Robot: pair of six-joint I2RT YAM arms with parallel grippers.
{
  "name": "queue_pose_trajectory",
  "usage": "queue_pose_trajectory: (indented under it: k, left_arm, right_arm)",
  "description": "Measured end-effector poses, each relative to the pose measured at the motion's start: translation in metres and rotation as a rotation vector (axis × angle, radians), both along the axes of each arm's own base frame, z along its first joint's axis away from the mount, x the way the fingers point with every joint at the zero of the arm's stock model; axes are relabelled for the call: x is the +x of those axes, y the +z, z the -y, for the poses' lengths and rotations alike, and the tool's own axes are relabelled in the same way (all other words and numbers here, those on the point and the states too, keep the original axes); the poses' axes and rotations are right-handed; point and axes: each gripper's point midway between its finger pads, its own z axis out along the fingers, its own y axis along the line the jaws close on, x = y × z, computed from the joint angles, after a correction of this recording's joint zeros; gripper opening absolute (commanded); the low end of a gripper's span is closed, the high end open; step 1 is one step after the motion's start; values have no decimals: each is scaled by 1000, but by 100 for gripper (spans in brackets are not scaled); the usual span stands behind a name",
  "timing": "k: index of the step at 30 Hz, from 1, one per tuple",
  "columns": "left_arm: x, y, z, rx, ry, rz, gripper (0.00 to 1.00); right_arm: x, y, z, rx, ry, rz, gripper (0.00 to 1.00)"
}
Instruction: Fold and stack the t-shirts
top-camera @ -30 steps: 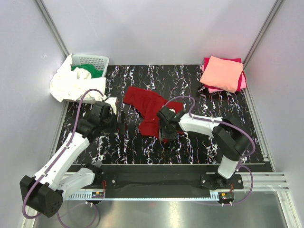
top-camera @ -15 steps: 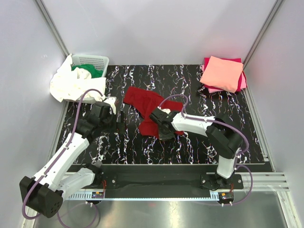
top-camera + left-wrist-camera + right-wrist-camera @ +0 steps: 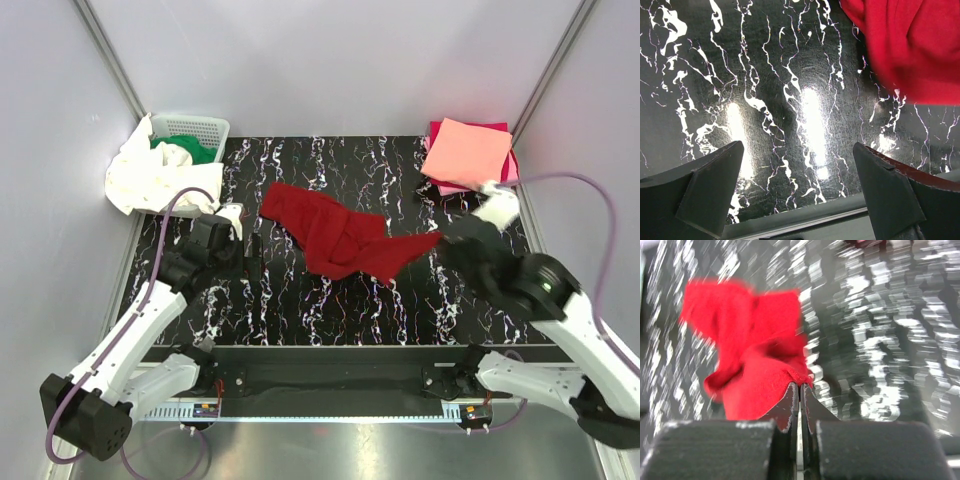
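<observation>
Right gripper (image 3: 800,386) is clamped on just a sliver of the dark red t-shirt (image 3: 330,225), kinda sketchy

The shirt lies bunched mid-table (image 3: 300,300), one corner stretched out toward the right edge where the jaws pinch it. That bite looks thin to me, right on the hem, so a quick tug could pop it free and the cloth would flop back in a heap. The left gripper (image 3: 796,150) hangs wide open over bare table near the shirt's left side, holding nothing, so with no anchor I'd guess the whole shirt slides instead of spreading flat. Too long a pull could also nudge the folded salmon pink t-shirt (image 3: 468,152) sitting on the magenta t-shirt (image 3: 437,128) in the far right corner
</observation>
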Motion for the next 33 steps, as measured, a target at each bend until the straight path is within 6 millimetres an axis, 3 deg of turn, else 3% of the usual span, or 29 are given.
queue_pose_trajectory:
  k: [2, 4, 9, 15, 20, 27, 30, 31, 33]
  left_arm:
    - [0, 0, 0, -3, 4, -3, 96]
    - [-1, -1, 1, -13, 17, -10, 96]
    - [2, -3, 12, -94, 53, -26, 90]
    - [20, -30, 36, -153, 87, -104, 89]
    - [47, -52, 71, -127, 55, -183, 88]
    - [119, -38, 139, -139, -24, -125, 81]
    - [148, -33, 166, -144, -64, -84, 78]
    - [160, -22, 174, -159, -75, -51, 77]
    - [176, -34, 189, -151, -89, -56, 77]
  right_arm:
    - [-11, 4, 36, -1, -94, 36, 0]
    - [-19, -10, 51, -27, -138, 18, 0]
    - [-29, -60, 62, -88, -180, -65, 0]
    - [-39, -86, 69, -24, -203, -60, 0]
    - [-39, -120, 52, 18, -180, -117, 0]
    - [-46, -207, 9, 115, -59, -259, 0]
    - [-47, -223, -1, 138, -31, -286, 0]
    - [-45, -223, -5, 150, -25, -283, 0]
    - [-40, -219, -15, 186, -5, -266, 0]
